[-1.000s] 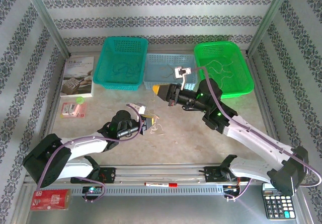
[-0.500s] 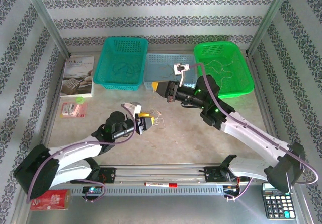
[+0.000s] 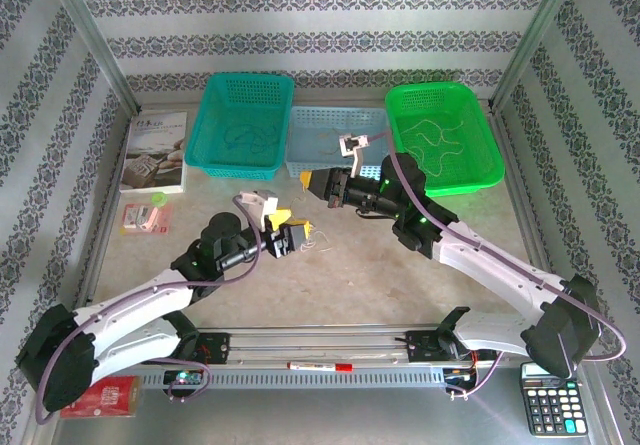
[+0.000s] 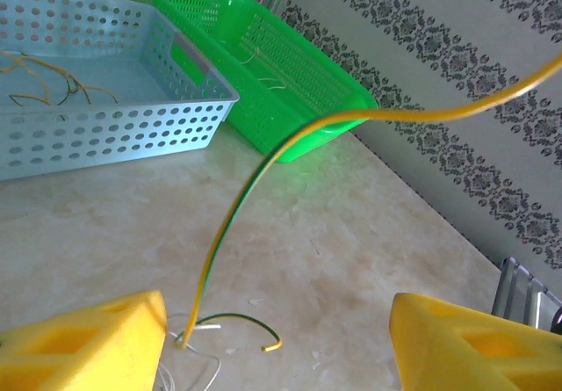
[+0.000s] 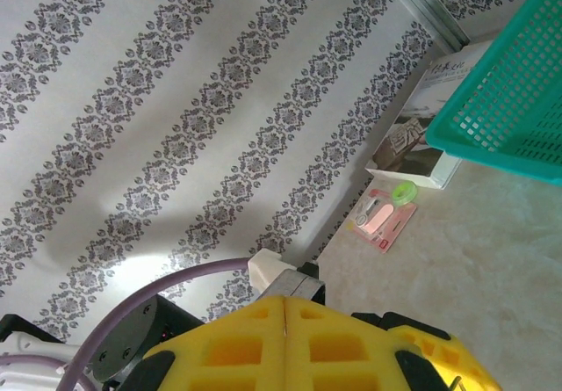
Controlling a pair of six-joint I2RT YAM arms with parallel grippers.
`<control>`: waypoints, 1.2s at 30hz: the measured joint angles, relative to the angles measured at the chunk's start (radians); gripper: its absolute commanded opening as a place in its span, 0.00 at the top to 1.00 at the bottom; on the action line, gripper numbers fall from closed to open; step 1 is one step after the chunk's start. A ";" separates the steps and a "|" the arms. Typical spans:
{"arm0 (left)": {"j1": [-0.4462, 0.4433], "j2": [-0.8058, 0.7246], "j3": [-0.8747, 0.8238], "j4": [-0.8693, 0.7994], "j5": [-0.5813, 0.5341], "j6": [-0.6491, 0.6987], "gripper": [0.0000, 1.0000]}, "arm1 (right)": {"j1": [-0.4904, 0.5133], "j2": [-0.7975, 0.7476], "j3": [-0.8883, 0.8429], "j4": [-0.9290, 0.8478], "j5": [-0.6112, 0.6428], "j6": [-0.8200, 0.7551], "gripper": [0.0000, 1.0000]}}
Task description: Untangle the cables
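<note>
- The left gripper (image 4: 277, 319) stands with its yellow fingers spread, straddling a thin yellow-green wiry cable (image 4: 290, 141) without touching it, seemingly so the strand can slide free.
- The right gripper (image 5: 285, 310) is pressed together, apparently pinching that cable's far end to hold it aloft.
- The cable's lower end sits in a small pale tangle of strands (image 4: 198, 336) on the beige tabletop (image 4: 369, 233), near the pale blue perforated basket (image 4: 132, 132).

text: none legible | book (image 3: 154, 152), left of frame: cover print too small to read | red packet (image 3: 100, 395), lower left: print blurred | calculator (image 3: 553, 411), lower right: key marks too small
</note>
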 measured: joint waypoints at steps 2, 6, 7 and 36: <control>0.000 0.022 0.014 -0.001 0.000 0.011 0.31 | 0.001 -0.001 -0.005 0.003 -0.004 0.001 1.00; 0.000 0.067 0.042 -0.002 -0.010 0.034 0.31 | 0.008 -0.001 -0.011 0.006 -0.006 0.009 1.00; 0.000 0.079 0.050 0.000 -0.019 0.038 0.31 | 0.012 -0.001 -0.011 0.007 -0.006 0.013 1.00; 0.000 0.268 -0.100 0.244 -0.069 -0.031 0.79 | -0.014 -0.027 0.156 0.029 -0.024 0.042 1.00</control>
